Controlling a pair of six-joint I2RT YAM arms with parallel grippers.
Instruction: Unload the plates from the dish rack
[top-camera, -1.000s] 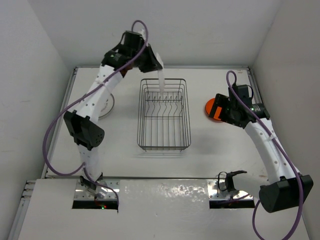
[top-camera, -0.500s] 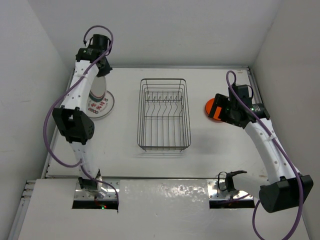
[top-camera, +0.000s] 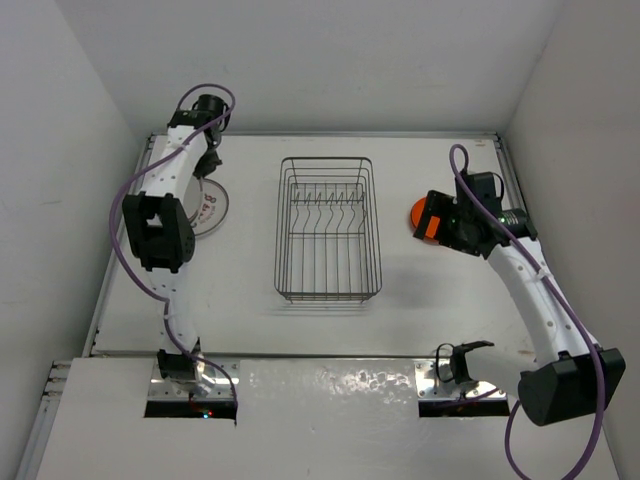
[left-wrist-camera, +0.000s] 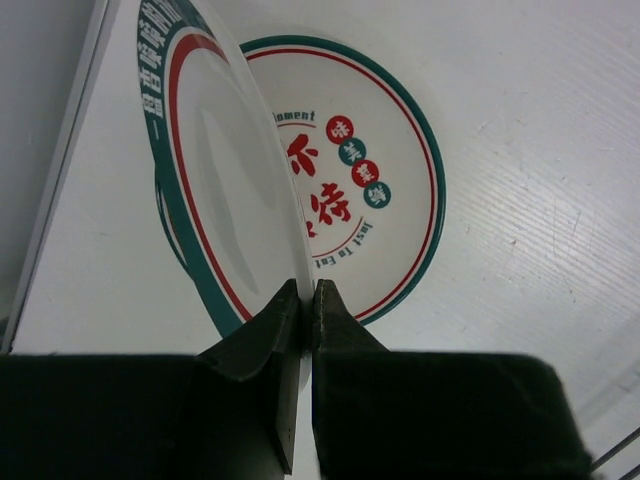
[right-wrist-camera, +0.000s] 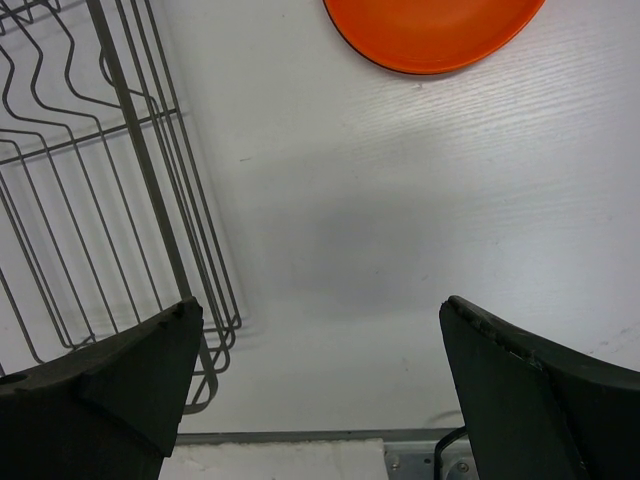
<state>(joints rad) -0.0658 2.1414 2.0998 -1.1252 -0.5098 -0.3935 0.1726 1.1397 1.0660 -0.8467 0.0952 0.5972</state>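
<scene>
Bench (top-camera: 440, 320): carries all items. Dish rack (top-camera: 328, 230): mid-bench, no plate visible among its tines. Orange plate (right-wrist-camera: 430, 30): flat near the right edge. Flat patterned plate (left-wrist-camera: 390, 150): near the far-left corner. Held patterned plate (left-wrist-camera: 215, 170): on edge above it. Left jaws clenched on its rim. Right jaws released, empty. Judgement: plates rigid, light, glossy, likely slippery and chip-prone; the rim is the sound hold.

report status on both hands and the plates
Left hand shut on white plate, on edge above flat plate. Right hand open, empty, near orange plate. Dish rack bare of plates. Nothing blocking.
</scene>
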